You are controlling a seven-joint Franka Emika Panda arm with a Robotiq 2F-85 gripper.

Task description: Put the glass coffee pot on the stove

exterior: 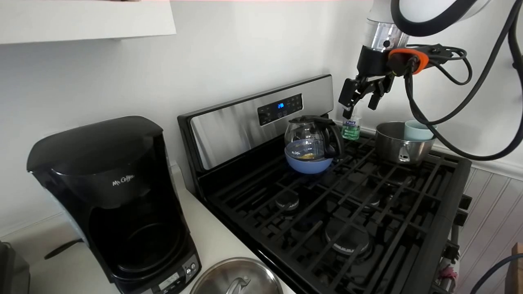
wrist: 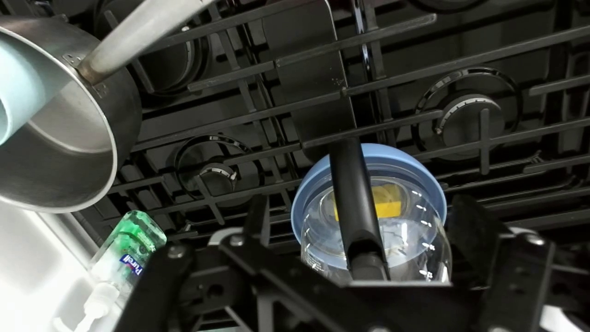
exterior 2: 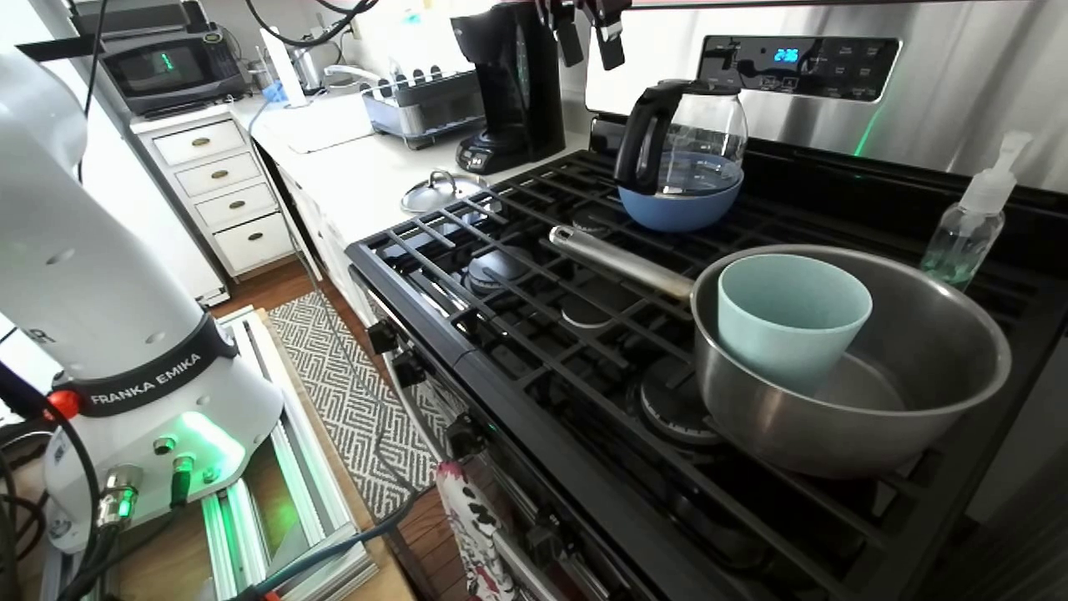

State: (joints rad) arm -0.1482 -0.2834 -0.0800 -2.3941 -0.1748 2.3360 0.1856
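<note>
Wrist view: gripper (wrist: 362,221), jaws spread wide, glass coffee pot (wrist: 401,246) framed between them. Both exterior views: pot below jaws, apart from them, seated in blue bowl (exterior: 309,166) near back edge of stove (exterior: 392,228).

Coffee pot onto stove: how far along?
Done: the glass coffee pot is over the stove, but sits in the blue bowl. In hand: nothing; the claw is open and empty. Left: probably lifting the pot out and setting it directly on the stove, unless the bowl counts.
</note>
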